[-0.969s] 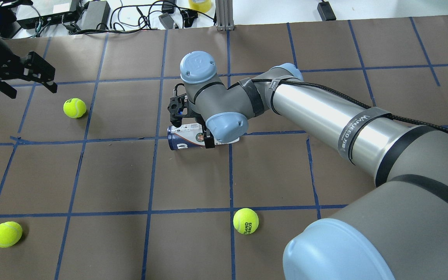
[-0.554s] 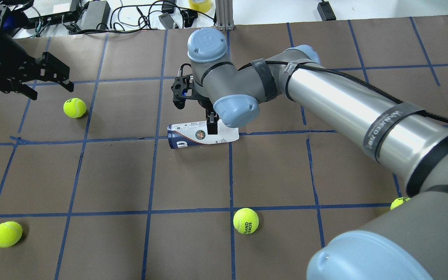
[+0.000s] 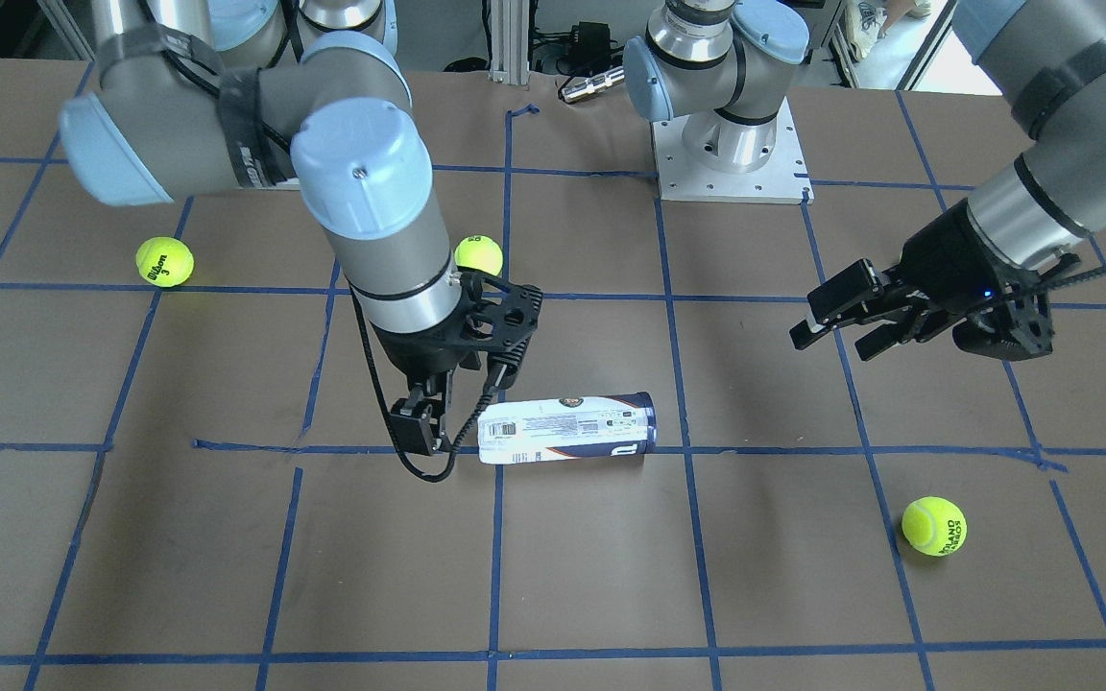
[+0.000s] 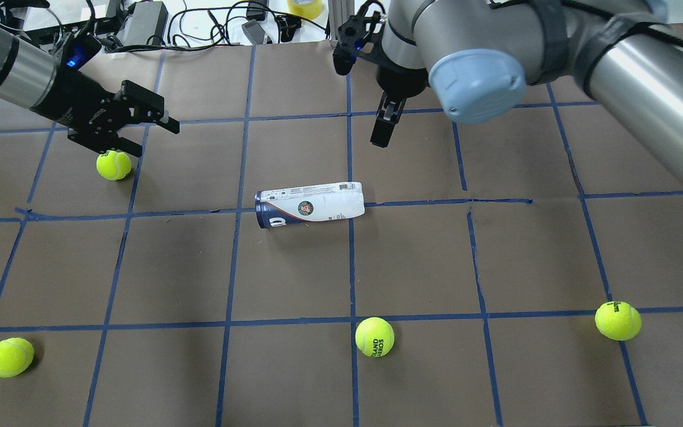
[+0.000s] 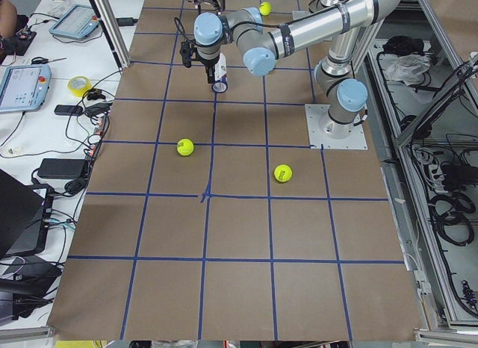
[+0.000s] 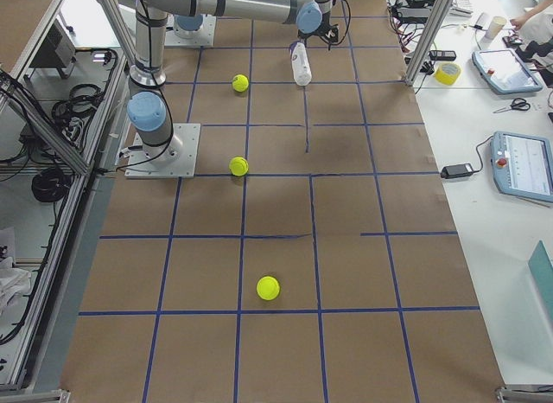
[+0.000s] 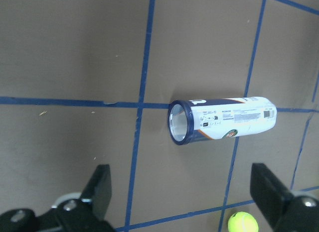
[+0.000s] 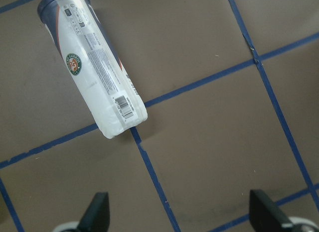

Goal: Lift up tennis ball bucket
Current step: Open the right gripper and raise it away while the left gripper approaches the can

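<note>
The tennis ball bucket [image 4: 309,204] lies on its side on the brown table, white label up and navy band to the left in the overhead view. It also shows in the front view [image 3: 567,429], the left wrist view [image 7: 222,120] and the right wrist view [image 8: 92,67]. My right gripper [image 4: 386,118] is open and empty, raised above the table beyond the bucket's right end and clear of it [image 3: 452,408]. My left gripper [image 4: 149,137] is open and empty, hovering left of the bucket [image 3: 836,338], high above the table.
Loose tennis balls lie at the near left [image 4: 10,357], near middle [image 4: 374,337] and near right [image 4: 618,320]. Cables and boxes [image 4: 140,24] sit past the table's far edge. The left arm's base plate [image 3: 728,168] is at the robot's side.
My right gripper has risen off the bucket and drawn back toward the far side. The bucket stays lying in place. My left gripper has moved right, toward the bucket.
</note>
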Available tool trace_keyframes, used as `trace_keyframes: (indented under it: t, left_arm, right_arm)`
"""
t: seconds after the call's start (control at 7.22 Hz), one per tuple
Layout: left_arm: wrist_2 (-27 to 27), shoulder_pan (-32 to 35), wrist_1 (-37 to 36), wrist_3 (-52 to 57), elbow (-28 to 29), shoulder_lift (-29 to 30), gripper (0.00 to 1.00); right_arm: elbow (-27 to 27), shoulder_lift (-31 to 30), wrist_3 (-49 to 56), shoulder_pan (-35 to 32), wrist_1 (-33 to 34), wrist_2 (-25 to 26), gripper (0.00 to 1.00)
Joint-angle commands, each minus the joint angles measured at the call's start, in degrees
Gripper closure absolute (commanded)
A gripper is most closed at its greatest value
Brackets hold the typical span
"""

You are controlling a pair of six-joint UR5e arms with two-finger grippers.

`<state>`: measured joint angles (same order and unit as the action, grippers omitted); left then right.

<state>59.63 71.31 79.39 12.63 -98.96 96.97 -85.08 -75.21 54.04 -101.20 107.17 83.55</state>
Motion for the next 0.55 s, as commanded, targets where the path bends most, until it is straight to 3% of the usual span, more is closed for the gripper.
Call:
trace_keyframes:
  t: [0.0, 0.28, 0.42]
  left_arm:
    - [-4.4, 1.9, -9.2, -0.1, -4.0, 3.7, 0.00]
    - [-12.7, 2.0, -10.2, -0.1, -5.8, 7.5, 0.00]
    - [-13.0, 2.1, -10.3, -0.1, -5.8, 9.2, 0.00]
  right_arm:
    - [-0.2, -5.0, -4.2, 4.1, -5.9, 0.1, 0.00]
    - [-0.3, -10.2, -14.3, 7.0, -10.2, 1.1, 0.00]
    - [-0.4, -12.1, -19.4, 8.7, -12.5, 1.1, 0.00]
